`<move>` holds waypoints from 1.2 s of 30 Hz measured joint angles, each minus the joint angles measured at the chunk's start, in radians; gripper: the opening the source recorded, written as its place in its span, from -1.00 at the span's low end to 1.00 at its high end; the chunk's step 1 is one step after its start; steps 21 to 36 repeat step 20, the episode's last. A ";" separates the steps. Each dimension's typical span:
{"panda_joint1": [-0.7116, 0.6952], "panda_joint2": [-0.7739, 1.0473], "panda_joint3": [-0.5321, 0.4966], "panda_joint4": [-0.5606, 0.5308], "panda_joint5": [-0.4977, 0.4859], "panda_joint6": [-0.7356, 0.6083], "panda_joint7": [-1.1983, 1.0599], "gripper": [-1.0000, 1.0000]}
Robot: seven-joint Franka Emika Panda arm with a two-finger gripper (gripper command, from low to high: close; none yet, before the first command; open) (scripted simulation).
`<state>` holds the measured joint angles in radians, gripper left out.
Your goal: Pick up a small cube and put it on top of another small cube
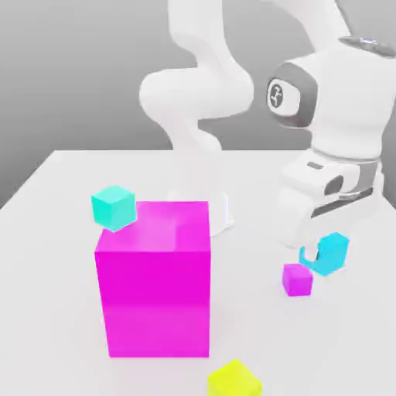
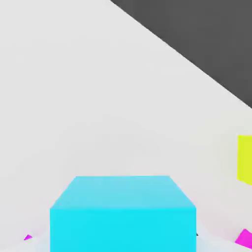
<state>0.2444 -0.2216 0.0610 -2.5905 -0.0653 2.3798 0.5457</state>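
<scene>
Just above the white tabletop [image 1: 46, 193], the white two-finger gripper [image 1: 321, 254] is closed on a small plain cyan cube [image 1: 332, 253], which hangs clear of the surface at the exterior view's right. Close below and slightly toward the exterior view's left of it sits the small plain magenta cube [image 1: 297, 279], on the table and near the carried one (whether they touch I cannot tell). In the hand view the held cyan cube [image 2: 123, 214] lies close to the camera, with mostly bare white table beyond it up to the table's far edge and the dark backdrop.

Toward the exterior view's left stands the big magenta block [image 1: 155, 278], well apart from the gripper, with open table between. A second small cyan cube [image 1: 114, 207] sits on top of the block, at its left edge. A small yellow cube [image 1: 234, 380] lies near the front edge, apart from everything else.
</scene>
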 joint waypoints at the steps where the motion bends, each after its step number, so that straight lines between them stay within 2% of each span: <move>1: -0.025 -0.035 -0.031 0.002 -0.004 -0.037 -0.034 -1.00; 10: -0.266 -0.350 -0.299 0.022 -0.084 -0.372 -0.315 -1.00; 12: -0.293 -0.364 -0.331 -0.005 -0.098 -0.359 -0.343 -1.00; 14: -0.303 -0.344 -0.347 -0.053 -0.106 -0.291 -0.351 -1.00; 15: -0.306 -0.329 -0.352 -0.079 -0.108 -0.251 -0.354 1.00; 36: -0.306 -0.329 -0.352 -0.079 -0.108 -0.251 -0.354 1.00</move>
